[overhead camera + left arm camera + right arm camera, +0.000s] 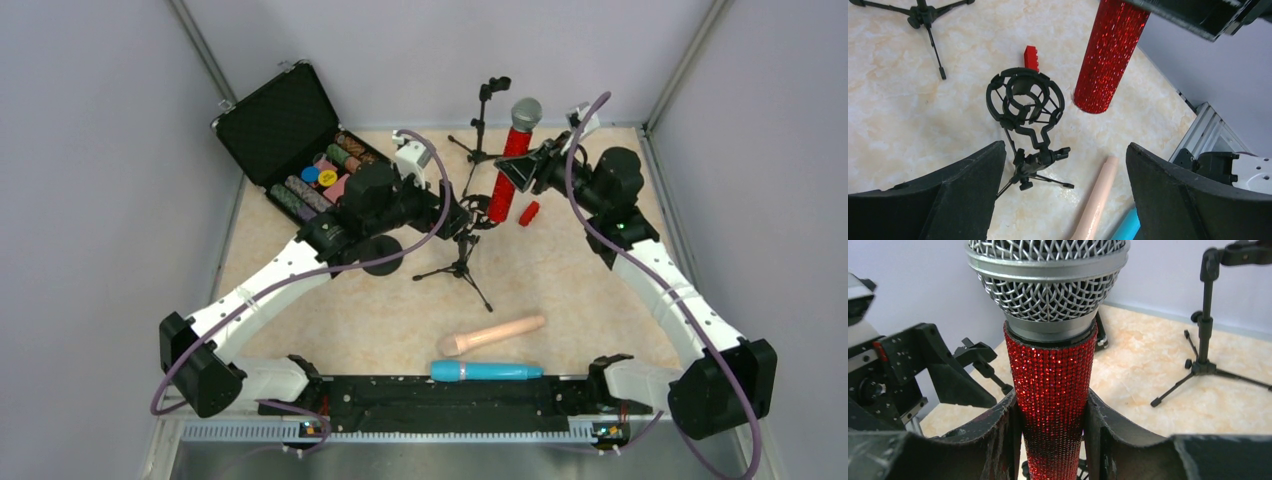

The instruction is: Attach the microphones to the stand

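My right gripper (530, 172) is shut on the glittery red microphone (512, 175) and holds it upright, silver mesh head (1048, 275) up, its lower end just above and right of the black shock-mount ring (1024, 97) of the small tripod stand (458, 268). The right wrist view shows both fingers clamped on the red body (1053, 390). My left gripper (1063, 200) is open and empty, hovering over that stand. The beige microphone (492, 335) and the cyan-blue microphone (487, 371) lie on the table near the front edge.
A second, taller black tripod stand (485, 120) stands at the back centre. A tiny red block (529, 213) lies next to the red microphone. An open black case of poker chips (290, 140) sits at the back left. Grey walls enclose the table.
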{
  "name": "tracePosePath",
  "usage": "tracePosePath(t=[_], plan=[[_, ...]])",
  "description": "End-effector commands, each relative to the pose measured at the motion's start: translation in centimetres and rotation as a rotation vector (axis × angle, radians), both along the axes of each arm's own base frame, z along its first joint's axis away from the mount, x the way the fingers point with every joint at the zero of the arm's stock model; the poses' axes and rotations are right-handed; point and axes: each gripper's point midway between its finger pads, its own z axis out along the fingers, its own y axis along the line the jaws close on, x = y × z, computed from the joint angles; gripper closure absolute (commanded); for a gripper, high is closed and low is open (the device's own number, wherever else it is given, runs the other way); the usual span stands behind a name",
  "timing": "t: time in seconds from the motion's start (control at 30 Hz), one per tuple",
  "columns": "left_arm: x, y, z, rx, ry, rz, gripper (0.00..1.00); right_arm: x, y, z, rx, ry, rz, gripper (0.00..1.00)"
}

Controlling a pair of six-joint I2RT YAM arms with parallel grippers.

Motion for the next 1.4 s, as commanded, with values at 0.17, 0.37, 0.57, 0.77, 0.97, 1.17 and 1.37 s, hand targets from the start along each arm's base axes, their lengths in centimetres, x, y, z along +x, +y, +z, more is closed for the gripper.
tracePosePath(t=[0.17,0.37,0.57,0.77,0.97,1.17,1.37], plan=[[-0.7,0.0,1.0,-0.048,-0.058,-0.030,0.07,0.0,-0.2,7.2,-0.018,-0.378,0.006,1.00],[-0.9,-0.3,0.5,-0.054,-0.031,-0.045,0.08,-0.3,-0.3,8.5,-0.003,-0.498,-0.002,1.00],[-0.7,-0.6,-0.1,-0.054,-0.007,-0.042,0.10,-0.3,0.2,9.2,0.003,-0.530,0.023,1.00],[-0.7,-0.9,-0.7,-0.040,0.014,-0.050,0.09,0.0,0.6,9.1,0.003,-0.548,0.033,1.00],[-0.3,-0.8,-1.6,-0.006,0.046,-0.029,0.09,-0.1,2.1,8.7,-0.040,-0.601,0.087,1.00],[0.3,-0.5,-3.3,0.066,0.092,0.025,0.08,0.5,3.1,7.5,-0.034,-0.562,0.100,1.00],[0.7,-0.5,-4.3,0.133,0.122,0.055,0.08,0.7,3.9,6.0,-0.029,-0.509,0.116,1.00]])
